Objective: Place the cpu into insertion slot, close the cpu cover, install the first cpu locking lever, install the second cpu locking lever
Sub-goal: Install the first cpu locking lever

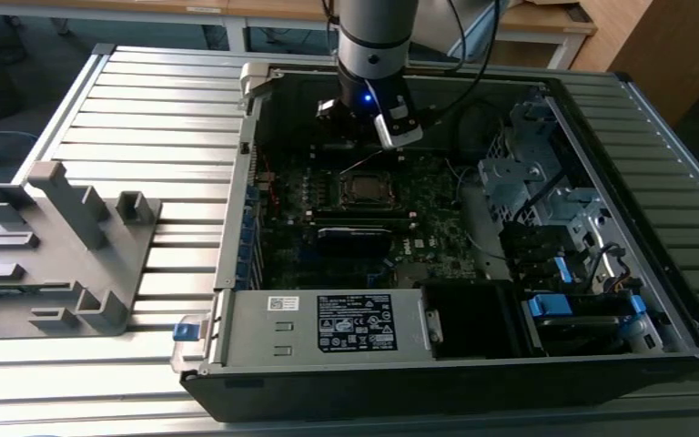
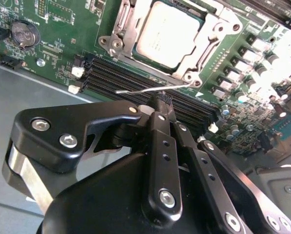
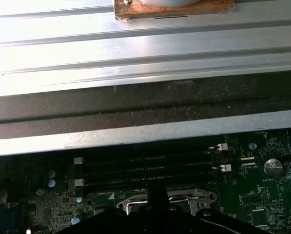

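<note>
In the exterior view the arm reaches down into the open computer case (image 1: 238, 182), which lies on the slatted table (image 1: 156, 109). The gripper (image 1: 368, 137) hangs over the motherboard just behind the socket, where the cpu (image 1: 366, 188) shows as a small square, and a grey fixture (image 1: 58, 246) stands well apart at the exterior view's left. In the second wrist view the cpu (image 2: 167, 34) sits flat in the insertion slot with its dull metal top showing through the window of the cpu cover (image 2: 214, 33), which appears folded down around it. So, by my reading, the first two steps are done. A thin wire locking lever (image 2: 140, 90) juts out free along the side nearest the memory slots (image 2: 135, 73) and looks unlatched, so the lever work seems unfinished. I cannot tell whether the other lever is hooked. The gripper (image 2: 162, 100) has its fingers drawn narrow, tips together, right at that lever, touching it or just beside it. Whether the wire is actually pinched between them I cannot tell. In the first wrist view the case wall (image 3: 135, 131) and the table slats lie beyond the memory slots (image 3: 145, 168). The silvery edge of the cpu cover (image 3: 135, 204) shows low in the picture, and the dark fingertip of the gripper (image 3: 158, 195) stands close against it.
</note>
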`<move>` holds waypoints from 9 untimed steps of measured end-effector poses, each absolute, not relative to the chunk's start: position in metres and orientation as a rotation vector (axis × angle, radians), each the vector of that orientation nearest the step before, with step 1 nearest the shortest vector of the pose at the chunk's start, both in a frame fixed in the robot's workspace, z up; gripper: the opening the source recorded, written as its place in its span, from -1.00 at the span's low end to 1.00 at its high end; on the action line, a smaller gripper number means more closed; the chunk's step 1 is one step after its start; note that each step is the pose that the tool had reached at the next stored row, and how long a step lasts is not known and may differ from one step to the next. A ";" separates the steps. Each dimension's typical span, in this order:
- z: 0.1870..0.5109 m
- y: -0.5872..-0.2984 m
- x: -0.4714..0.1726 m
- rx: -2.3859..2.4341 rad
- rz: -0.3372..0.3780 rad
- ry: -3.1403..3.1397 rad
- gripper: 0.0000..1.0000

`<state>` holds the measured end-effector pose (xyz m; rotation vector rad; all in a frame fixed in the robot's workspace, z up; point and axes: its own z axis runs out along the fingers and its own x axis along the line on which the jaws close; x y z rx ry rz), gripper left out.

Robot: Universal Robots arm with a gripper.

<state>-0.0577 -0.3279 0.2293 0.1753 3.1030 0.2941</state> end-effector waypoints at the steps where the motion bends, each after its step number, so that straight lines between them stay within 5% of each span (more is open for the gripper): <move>1: 0.229 -0.328 -0.058 0.175 0.294 3.103 -0.79; 9: 0.228 -0.327 -0.052 0.175 0.294 3.104 -0.79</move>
